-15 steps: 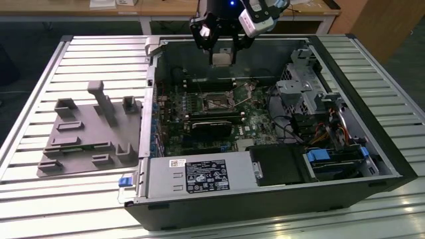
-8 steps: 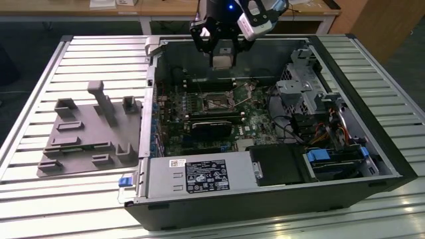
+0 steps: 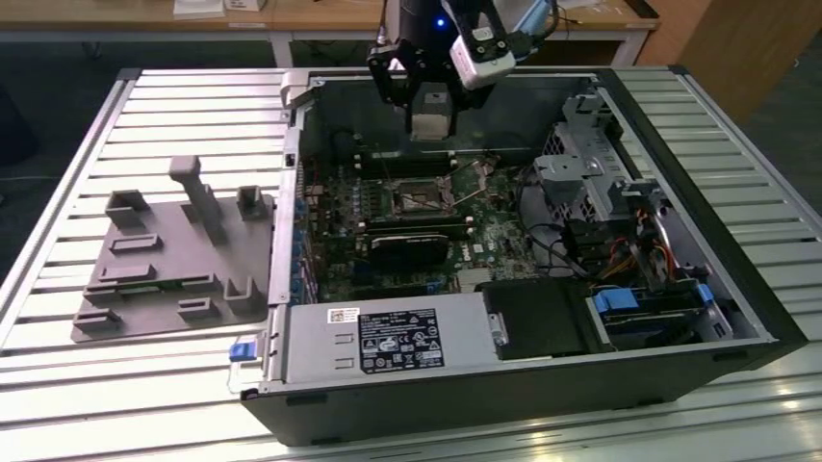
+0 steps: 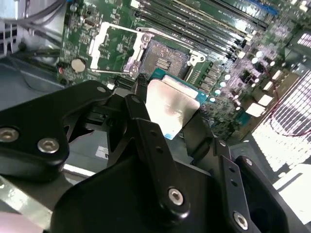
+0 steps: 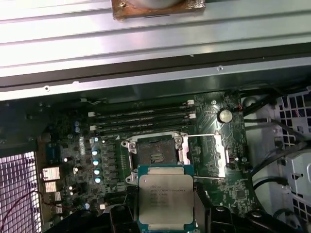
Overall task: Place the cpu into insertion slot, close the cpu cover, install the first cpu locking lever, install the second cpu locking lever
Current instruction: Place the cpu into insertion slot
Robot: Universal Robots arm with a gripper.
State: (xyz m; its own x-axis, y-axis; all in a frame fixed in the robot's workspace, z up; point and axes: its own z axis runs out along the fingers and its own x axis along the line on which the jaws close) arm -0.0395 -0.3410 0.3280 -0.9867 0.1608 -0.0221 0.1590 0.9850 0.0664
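Silver-topped chip [image 5: 166, 201] is clamped between the two fingers [image 5: 203, 213] of the black claw [image 4: 170, 106], held over the green board [image 5: 238, 194]. The socket [image 5: 156, 154] lies just beside the chip, uncovered. The cover plate [image 5: 224, 155] is swung open alongside the socket.

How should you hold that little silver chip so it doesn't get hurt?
Pinch the cpu by two opposite edges, coming from above. It is a thin flat square, metal top up, so only its edges give a hold; the gripper holds it that way now.
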